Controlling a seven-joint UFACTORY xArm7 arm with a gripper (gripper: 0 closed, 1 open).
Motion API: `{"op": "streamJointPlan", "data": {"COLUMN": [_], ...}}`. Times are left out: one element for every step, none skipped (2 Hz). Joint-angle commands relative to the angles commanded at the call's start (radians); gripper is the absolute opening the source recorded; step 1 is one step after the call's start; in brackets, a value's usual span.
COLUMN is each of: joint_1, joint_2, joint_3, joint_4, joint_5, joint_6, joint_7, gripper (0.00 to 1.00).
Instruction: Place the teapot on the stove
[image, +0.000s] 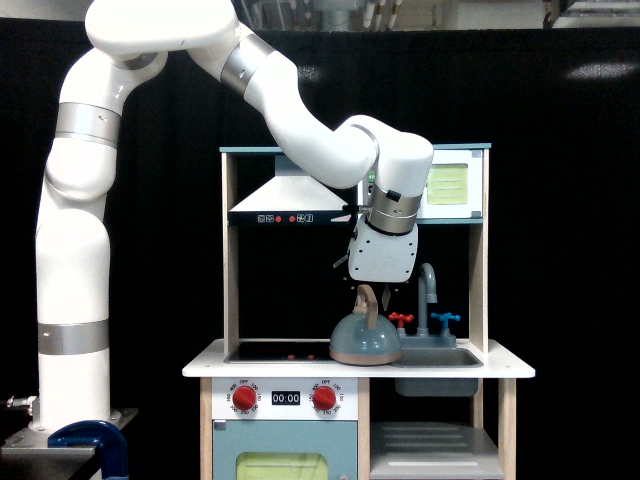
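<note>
From where I stood, the stove lay bare on the surface's left. The teapot sat at its right edge, beside the sink, possibly not fully on. The gripper hovered above the handle; I couldn't tell the jaws' state.

The arm, filling the upper left of the frame, has smooth, glossy white plastic shells broken by brushed silver metal bands at the joints. At centre, the teapot has a smooth, satiny blue-grey body, a matt tan base band and an arched handle of pale unfinished-looking wood. The stove beside it is a glossy black panel. The counter is smooth white-painted board on light wooden posts. The knobs below look like shiny red plastic. The faucet is dull grey, apparently painted. Behind everything hangs matt black cloth.
</note>
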Motion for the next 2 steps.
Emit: {"op": "streamJointPlan", "data": {"joint_1": [-0.001, -0.02], "joint_2": [0.033, 0.039], "joint_3": [0.091, 0.134], "joint_4": [0.011, 0.037], "joint_5": [0.036, 0.031], "joint_6": [-0.063, -0.064], "joint_7": [0.045, 0.078], "gripper": [1.0, 0.0]}}
